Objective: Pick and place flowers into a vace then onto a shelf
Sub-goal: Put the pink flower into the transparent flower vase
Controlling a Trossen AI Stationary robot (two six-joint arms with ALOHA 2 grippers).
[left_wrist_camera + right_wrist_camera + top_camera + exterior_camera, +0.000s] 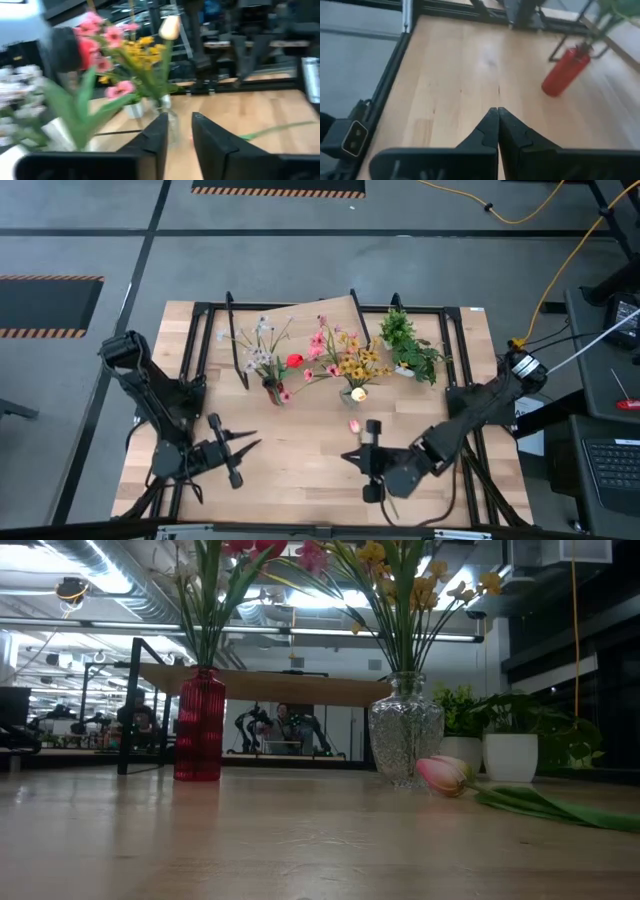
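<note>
The table is a light-wood top that fills the middle of the high view. Across its far half, toward twelve o'clock, stands the shelf, a pale board on thin black legs; in the low view its board runs behind both vases.

In front of the shelf's near edge stand two vases. The red vase sits at about eleven o'clock from the table's centre and holds white and pink flowers. The clear glass vase is just right of it, at about one o'clock, and carries yellow and pink flowers. A bushy potted plant stands at two o'clock.

The left gripper is at eight o'clock, well up over the bare table, pointing toward the vases; its jaws stand slightly apart with nothing between them. The right gripper is at five o'clock, its jaws pressed together and empty.

A single pink tulip lies flat on the table just nearer than the glass vase, its green stem trailing toward the right gripper.
</note>
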